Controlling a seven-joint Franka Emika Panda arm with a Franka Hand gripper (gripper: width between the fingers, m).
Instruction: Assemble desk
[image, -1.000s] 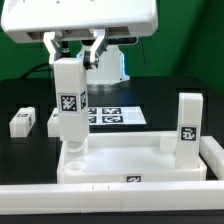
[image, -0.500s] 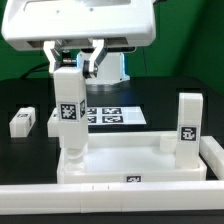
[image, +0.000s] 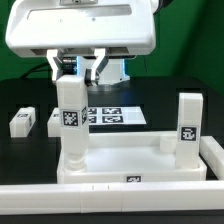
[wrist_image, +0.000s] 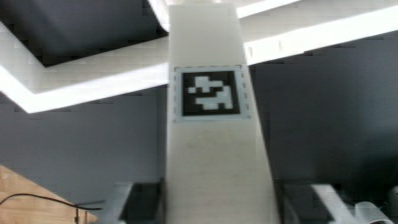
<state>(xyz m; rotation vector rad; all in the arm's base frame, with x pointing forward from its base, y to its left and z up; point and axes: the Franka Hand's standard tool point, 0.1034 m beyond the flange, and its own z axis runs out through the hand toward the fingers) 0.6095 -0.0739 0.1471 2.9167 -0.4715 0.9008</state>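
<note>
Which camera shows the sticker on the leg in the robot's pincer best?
The wrist view: the tag sits big and clear on the leg. The exterior view shows tags on the leg only small, though it shows the whole leg standing on the tabletop.

Desk leg (wrist_image: 215, 150): white square post, mid-frame, one black-and-white tag (wrist_image: 212, 92) on its face; gripper fingers (wrist_image: 146, 204) flank it; white tabletop rim (wrist_image: 89, 80) beyond.

Claw (image: 77, 70) downward, fingers in a tight grip.
</note>
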